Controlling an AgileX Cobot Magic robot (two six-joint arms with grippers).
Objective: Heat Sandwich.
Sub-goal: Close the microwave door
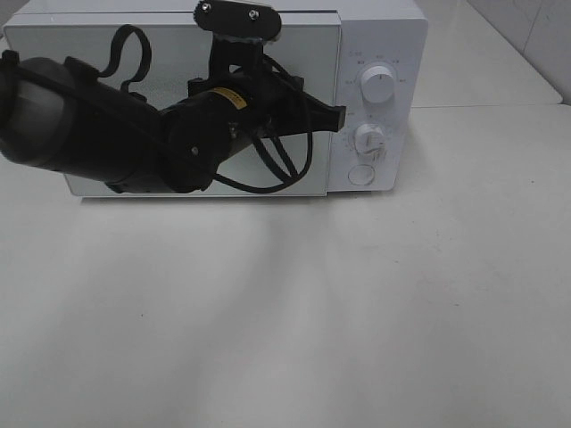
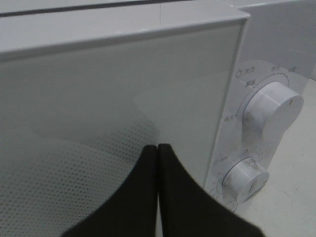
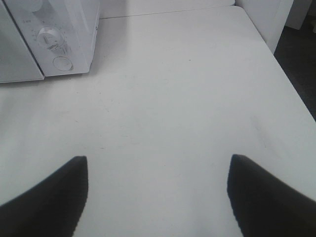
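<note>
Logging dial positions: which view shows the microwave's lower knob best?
Left wrist: the lower knob is close and large, with its pointer mark visible. Exterior high shows the knob small but unobstructed. Right wrist shows the knob small but clear.

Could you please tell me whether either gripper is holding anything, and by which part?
Nothing is held. The left gripper is shut on nothing, in front of the microwave door; the right gripper hangs open above the table.
</note>
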